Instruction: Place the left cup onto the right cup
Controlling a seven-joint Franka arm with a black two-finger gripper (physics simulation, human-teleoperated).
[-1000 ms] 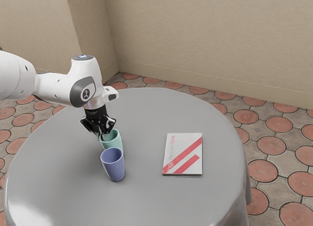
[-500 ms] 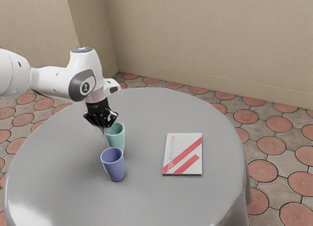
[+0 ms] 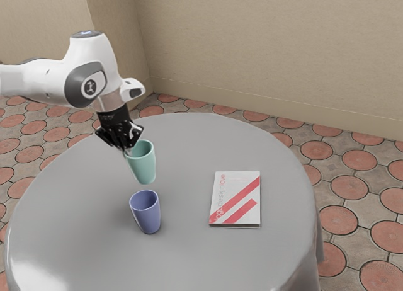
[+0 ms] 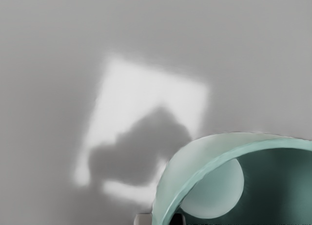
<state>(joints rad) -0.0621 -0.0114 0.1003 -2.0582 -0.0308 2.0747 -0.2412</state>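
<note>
My gripper (image 3: 129, 150) was clamped on the rim of the green cup (image 3: 143, 164), holding it clear of the tabletop (image 3: 283, 171). The cup's long axis was tilted, with the mouth up and the base toward the exterior view's right. The purple cup (image 3: 145, 211) stood upright below it, toward the tabletop's near edge.

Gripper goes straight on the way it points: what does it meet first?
Likely the bare table, beyond the green cup it holds. The gripper points down, slightly tilted; the wrist view has plain tabletop ahead. The blue cup seems off that line; depth unclear.
</note>
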